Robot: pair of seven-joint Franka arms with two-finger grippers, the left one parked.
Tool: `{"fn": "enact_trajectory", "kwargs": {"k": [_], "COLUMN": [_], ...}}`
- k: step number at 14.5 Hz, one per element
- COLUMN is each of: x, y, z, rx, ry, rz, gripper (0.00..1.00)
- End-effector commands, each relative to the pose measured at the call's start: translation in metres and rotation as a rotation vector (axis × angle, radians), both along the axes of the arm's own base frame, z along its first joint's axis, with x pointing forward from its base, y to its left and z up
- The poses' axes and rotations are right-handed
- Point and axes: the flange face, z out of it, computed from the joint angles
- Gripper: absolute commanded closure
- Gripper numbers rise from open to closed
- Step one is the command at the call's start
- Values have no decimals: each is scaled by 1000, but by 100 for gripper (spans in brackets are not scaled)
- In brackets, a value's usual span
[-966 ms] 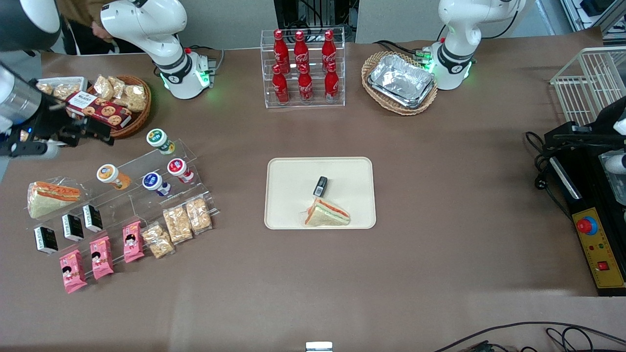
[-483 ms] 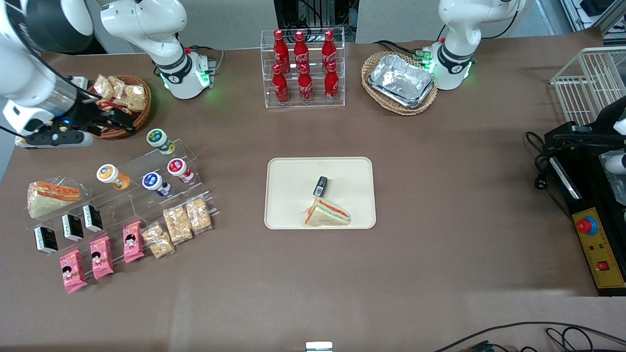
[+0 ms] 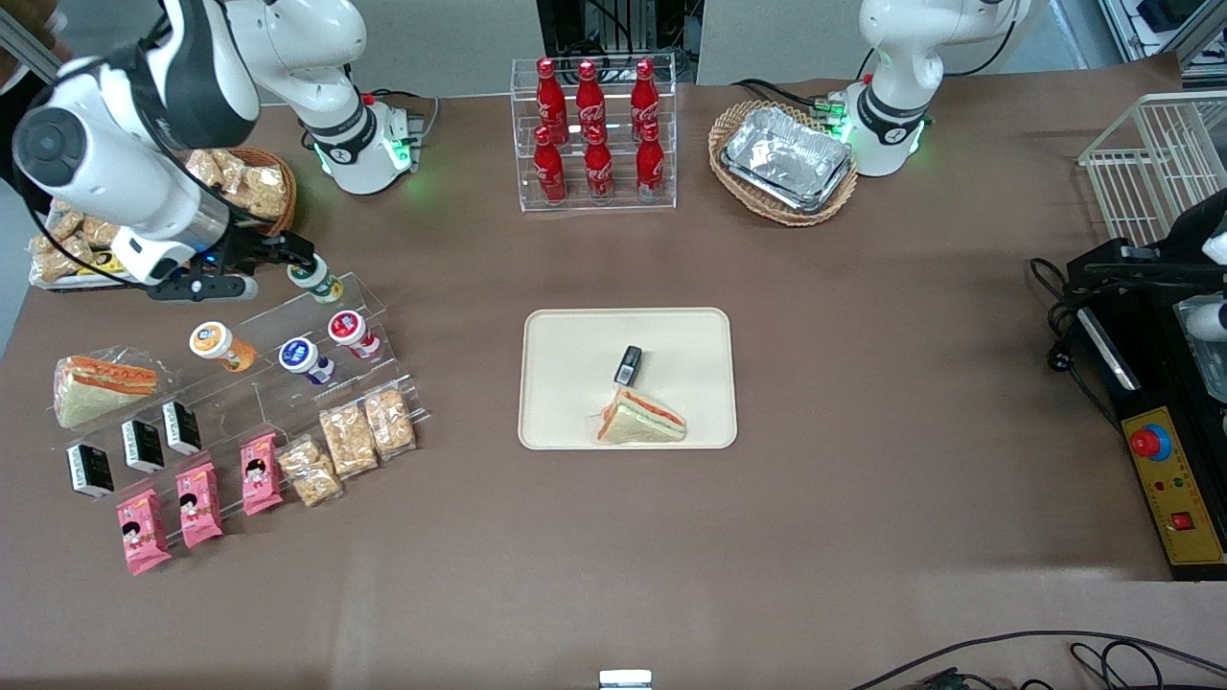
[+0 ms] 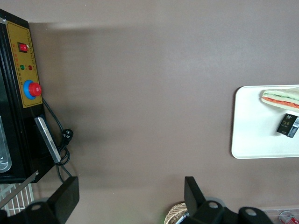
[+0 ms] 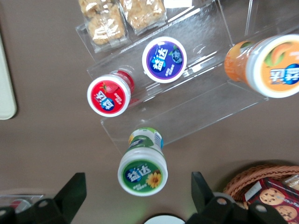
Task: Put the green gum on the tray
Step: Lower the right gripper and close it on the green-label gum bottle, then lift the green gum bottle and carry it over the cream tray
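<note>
Gum bottles sit on a clear stepped stand (image 3: 288,345) toward the working arm's end of the tabletop (image 3: 863,383). I see the green gum (image 3: 313,275) on the top step, lying tilted with its white, green-marked lid (image 5: 142,175) facing the wrist camera. One step nearer the front camera are the red-lidded bottle (image 5: 108,94) and the blue-lidded bottle (image 5: 164,59), and the orange-lidded bottle (image 5: 266,65) lies farther toward the working arm's end. My gripper (image 3: 299,259) is still coming down, well above the green gum. The jaws are spread wide, both fingers still well above the lid, and as far as I can tell from the wrist view neither touches it. The tray (image 3: 566,335) lies well apart from the stand, near the middle of the tabletop. On it are a wrapped sandwich (image 3: 640,422) and a small black pack (image 3: 628,364) just beside it. A wicker basket (image 5: 261,179) of snacks sits near the gripper.
</note>
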Motion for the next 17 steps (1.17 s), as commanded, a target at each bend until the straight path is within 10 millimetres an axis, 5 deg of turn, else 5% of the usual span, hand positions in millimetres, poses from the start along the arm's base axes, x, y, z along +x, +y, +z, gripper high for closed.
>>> {"fn": "enact_trajectory", "kwargs": {"k": [1,5,14,15,17], "x": [-14,-23,-36,-36,-36], "y": [0,4,21,21,20], "z": [-14,-42,-59,-59,-58], "rx": [-10,-12,-18,-18,-16], "ry": [-29,-38,-15,-12,-13], "rz": [7,17,31,33,39], "gripper": [0,0,2,5,34]}}
